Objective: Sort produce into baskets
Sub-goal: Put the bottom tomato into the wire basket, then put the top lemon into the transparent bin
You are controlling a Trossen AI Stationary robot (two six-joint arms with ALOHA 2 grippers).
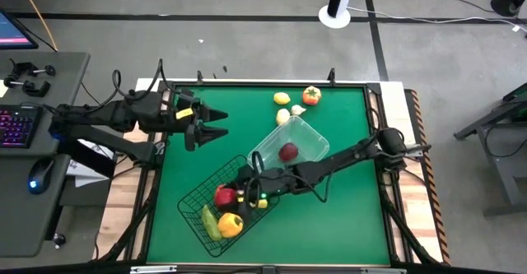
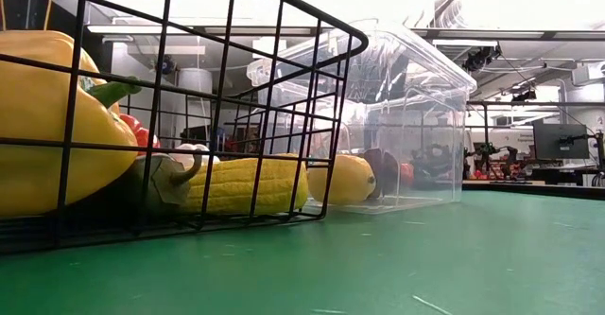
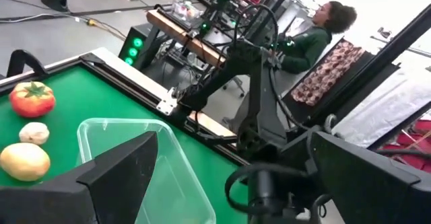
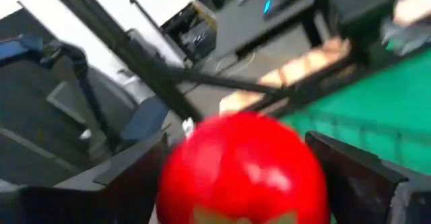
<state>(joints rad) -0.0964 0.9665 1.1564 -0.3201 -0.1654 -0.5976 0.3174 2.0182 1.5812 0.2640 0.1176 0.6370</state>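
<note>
Green baize is covering the table, with grey floor around it and a desk with a keyboard at the picture's left edge. Just below the middle of the high view, a red round piece of produce is up above the black wire basket, and the right gripper is reaching over that basket's rim with it between its fingers. In the right wrist view the same red piece is filling the space between the two dark fingers, which are standing wide on either side of it; whether they are pressing it or letting go, I cannot tell.

My reading is that a drop into the wire basket is under way. The next move would be calling for the fingers to clear the piece, the arm to lift out over the rim without snagging the mesh, then a reach to the loose items.

Below the red piece, the wire basket is holding a yellow pepper and a green-yellow vegetable; the low view is showing a corn cob there too. The clear plastic basket, touching the wire one up and to the right, is holding one dark red fruit.

Above it, near the mat's top edge, a tomato, a lemon and pale pieces are waiting unsorted.

At the mat's left, the left gripper is hovering with its jaws spread, holding nothing
</note>
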